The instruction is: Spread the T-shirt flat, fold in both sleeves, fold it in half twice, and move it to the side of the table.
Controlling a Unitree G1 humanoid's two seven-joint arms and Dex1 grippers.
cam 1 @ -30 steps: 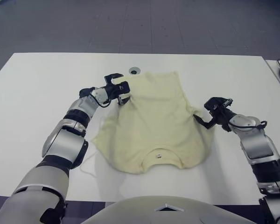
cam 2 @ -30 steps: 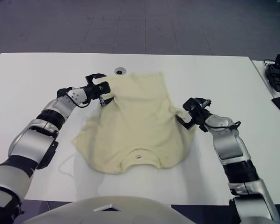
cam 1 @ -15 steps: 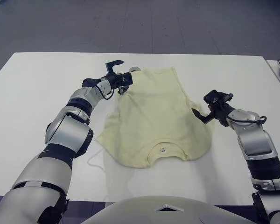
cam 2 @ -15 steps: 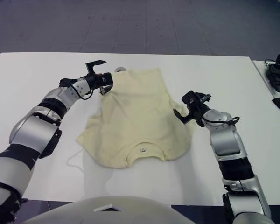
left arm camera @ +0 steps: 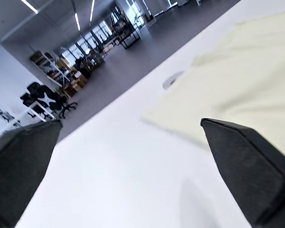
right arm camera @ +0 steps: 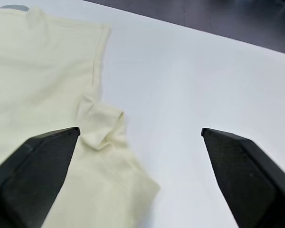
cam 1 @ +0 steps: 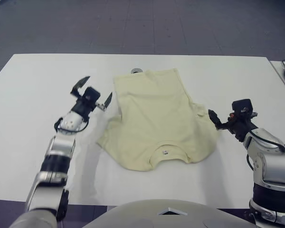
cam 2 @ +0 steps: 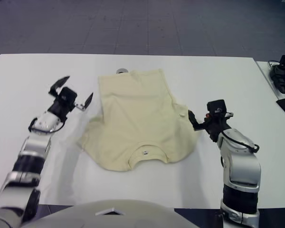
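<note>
A pale yellow T-shirt (cam 1: 154, 114) lies on the white table (cam 1: 38, 76), collar toward me and hem at the far side. Its right sleeve (right arm camera: 100, 124) is crumpled against the body, and the left side (cam 1: 109, 135) lies mostly flat. My left gripper (cam 1: 95, 90) hovers open just left of the shirt's far-left part, holding nothing. In the left wrist view the shirt's hem corner (left arm camera: 180, 114) lies beyond the spread fingers (left arm camera: 247, 166). My right gripper (cam 1: 221, 121) is open beside the right sleeve, clear of the cloth.
A small round metal grommet (cam 1: 137, 71) sits in the table just beyond the hem. Dark equipment (cam 2: 281, 71) lies off the table's right edge. Bare tabletop stretches to the left, right and far side of the shirt.
The left gripper has let go of the shirt's far-left corner and pulled back to the left. The right gripper has drawn away to the right. The shirt lies flatter.
</note>
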